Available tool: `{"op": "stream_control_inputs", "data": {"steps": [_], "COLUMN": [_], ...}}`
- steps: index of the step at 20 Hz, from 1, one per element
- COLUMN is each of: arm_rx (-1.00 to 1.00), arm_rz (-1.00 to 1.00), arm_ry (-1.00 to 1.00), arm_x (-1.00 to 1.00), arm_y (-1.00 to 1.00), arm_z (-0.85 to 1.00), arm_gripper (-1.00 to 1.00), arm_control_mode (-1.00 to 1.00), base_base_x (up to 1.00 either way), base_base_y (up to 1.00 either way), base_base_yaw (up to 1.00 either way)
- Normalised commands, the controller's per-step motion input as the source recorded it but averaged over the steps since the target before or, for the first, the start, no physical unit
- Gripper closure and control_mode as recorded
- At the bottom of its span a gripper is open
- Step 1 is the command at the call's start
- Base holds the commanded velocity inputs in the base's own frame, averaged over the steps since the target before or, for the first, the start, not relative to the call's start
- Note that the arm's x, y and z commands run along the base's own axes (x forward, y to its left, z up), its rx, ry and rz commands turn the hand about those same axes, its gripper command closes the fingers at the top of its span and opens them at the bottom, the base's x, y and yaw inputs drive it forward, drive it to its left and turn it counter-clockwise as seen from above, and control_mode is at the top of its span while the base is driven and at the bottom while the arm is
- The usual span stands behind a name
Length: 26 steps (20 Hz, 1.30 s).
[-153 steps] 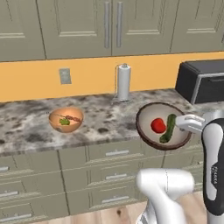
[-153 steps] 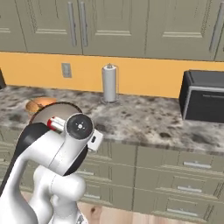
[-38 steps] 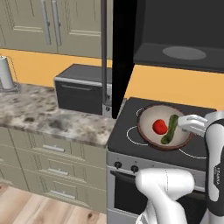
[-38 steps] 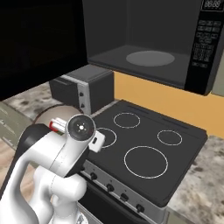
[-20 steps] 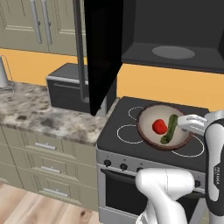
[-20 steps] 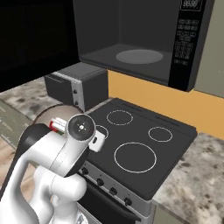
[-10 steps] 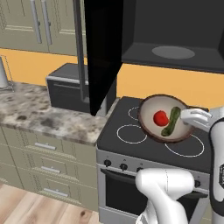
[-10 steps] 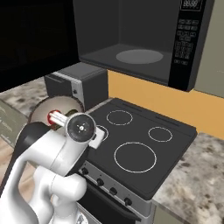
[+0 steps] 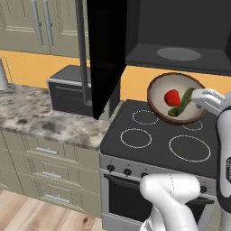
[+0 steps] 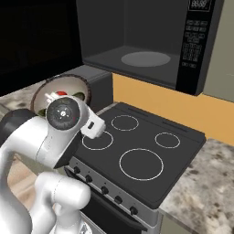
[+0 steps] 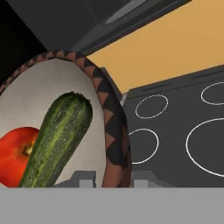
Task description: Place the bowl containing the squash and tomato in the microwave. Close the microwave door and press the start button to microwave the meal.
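Hand view shows the gripper (image 11: 112,178) pinching the bowl (image 11: 114,131) rim, squash (image 11: 57,140) beside tomato (image 11: 15,153). Left base view: bowl tilted above the stove (image 9: 158,144), below the open microwave (image 9: 180,40); arm raised.

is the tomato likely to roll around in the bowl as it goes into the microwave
Probably a little. The tomato is round and glossy, and the bowl looks shallow and tilted, so it may roll. It seems to rest against the squash, which may check it. The end effector pinches the rim at one side, so wobble seems likely.
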Motion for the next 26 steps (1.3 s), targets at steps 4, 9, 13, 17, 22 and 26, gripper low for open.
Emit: {"op": "stream_control_inputs", "data": {"steps": [4,9,13,17,22,26], "arm_rx": [0.05,0.08,0.07,0.08,0.16,0.16], "arm_rz": [-0.15,-0.19,-0.35,-0.39,-0.32,-0.22], "arm_ry": [0.10,0.09,0.09,0.02,0.00,0.00], "arm_x": [0.04,0.02,0.02,0.15,0.45,0.68], "arm_y": [-0.20,0.00,0.00,0.00,-0.19,-0.30], "arm_z": [0.41,0.32,0.41,0.34,0.27,0.16], "arm_gripper": [1.00,1.00,1.00,1.00,1.00,1.00], "arm_control_mode": [-1.00,-1.00,-1.00,-1.00,-1.00,-1.00], "base_base_x": [0.00,0.00,0.00,0.00,0.00,0.00], "base_base_y": [0.00,0.00,0.00,0.00,0.00,0.00], "base_base_yaw": [0.00,0.00,0.00,0.00,0.00,0.00]}}
